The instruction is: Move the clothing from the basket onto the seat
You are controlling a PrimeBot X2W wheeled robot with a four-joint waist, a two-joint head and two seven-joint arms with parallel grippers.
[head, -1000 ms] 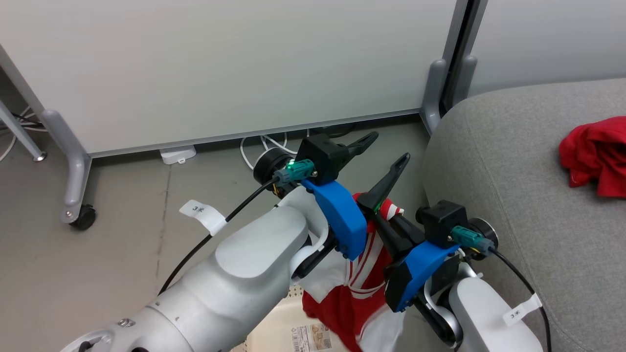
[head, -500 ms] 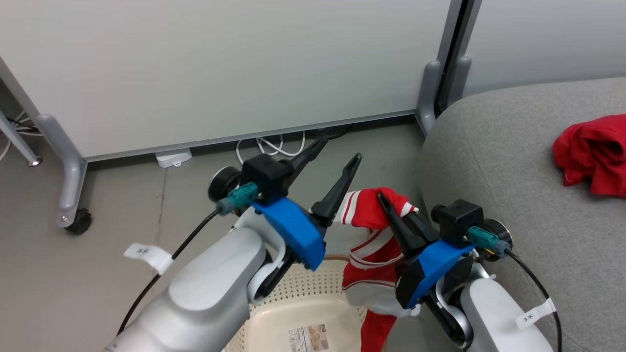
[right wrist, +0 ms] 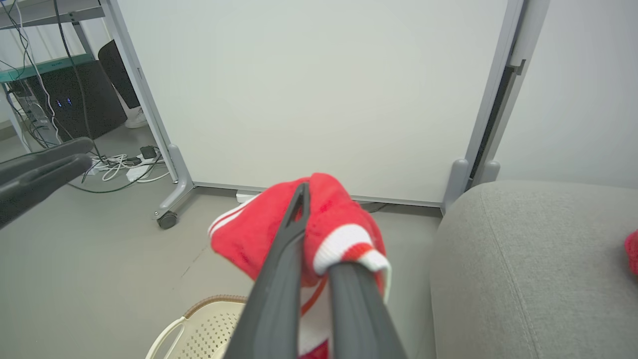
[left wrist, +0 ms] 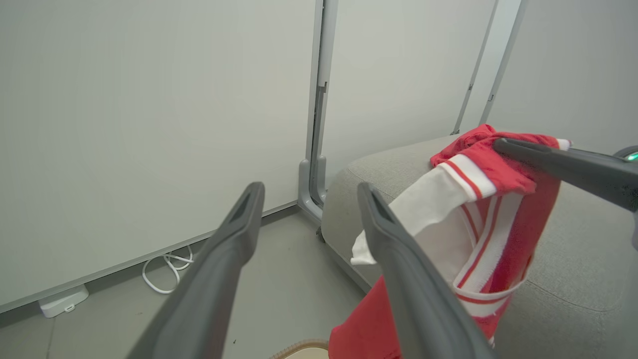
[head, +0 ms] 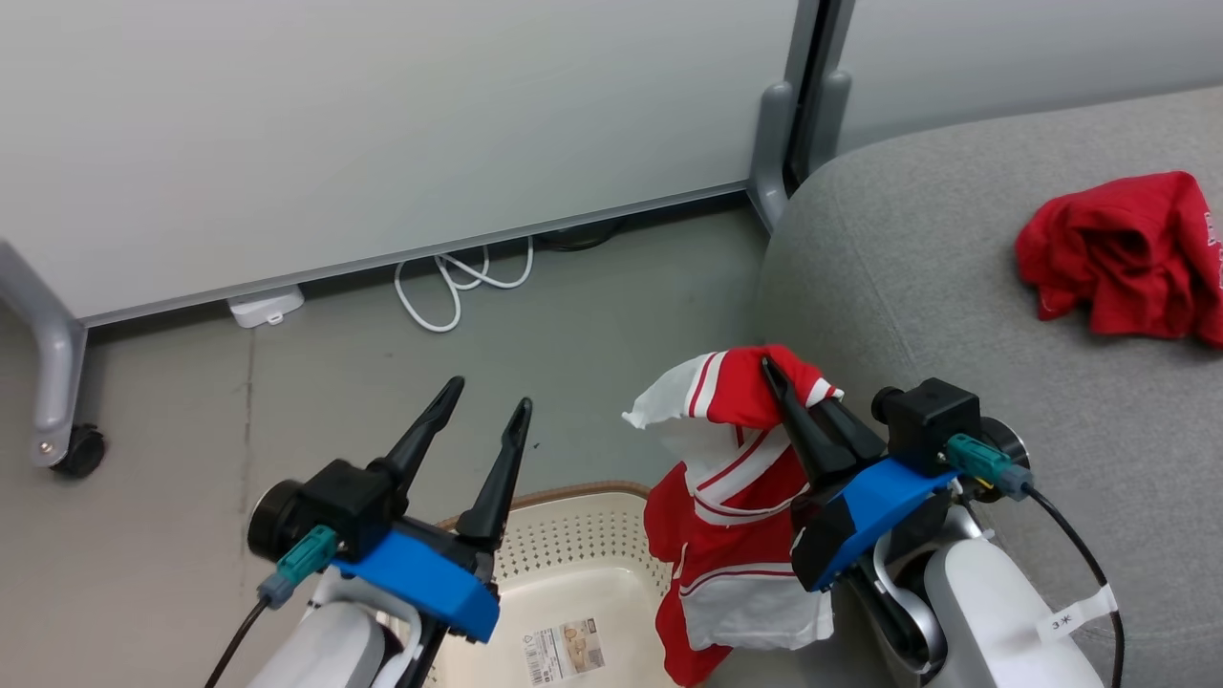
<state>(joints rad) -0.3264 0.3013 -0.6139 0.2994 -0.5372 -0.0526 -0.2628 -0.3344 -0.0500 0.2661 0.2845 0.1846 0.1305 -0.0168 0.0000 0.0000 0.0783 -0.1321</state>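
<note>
Right claw (head: pixel 772 375) pinches the striped jersey (head: pixel 736 497), dangling lower centre beside the basket (head: pixel 573 535), left claw (head: pixel 489 396) gapes empty; I reckon I'm mid-carry and must next swing it rightward over the grey seat (head: pixel 955 287), then let go.

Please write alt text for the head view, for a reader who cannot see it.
The right gripper is shut on a red-and-white striped jersey, which hangs by the cream basket, next to the grey seat. The left gripper is open and empty. A red garment lies on the seat.
</note>
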